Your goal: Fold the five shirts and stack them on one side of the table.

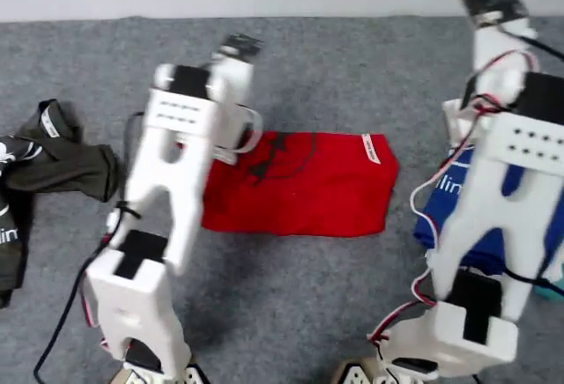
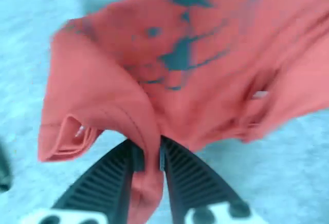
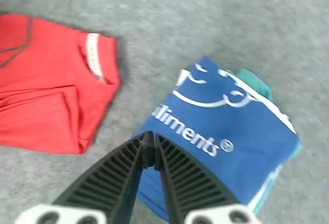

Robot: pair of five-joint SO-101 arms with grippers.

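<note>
Shirts lie across the table at different stages. At the left a dark shirt sits crumpled and unfolded; whether that heap is one garment or more, I cannot tell. In the middle the red shirt looks partly folded, with the left gripper pinched on a ridge of its cloth. At the right a folded blue shirt rests on a teal shirt, so the stack has begun. The right gripper hangs over the blue shirt's edge, jaws together on nothing. I'd judge two done, one underway. The red shirt carries a white tag and the blue shirt has white lettering.
</note>
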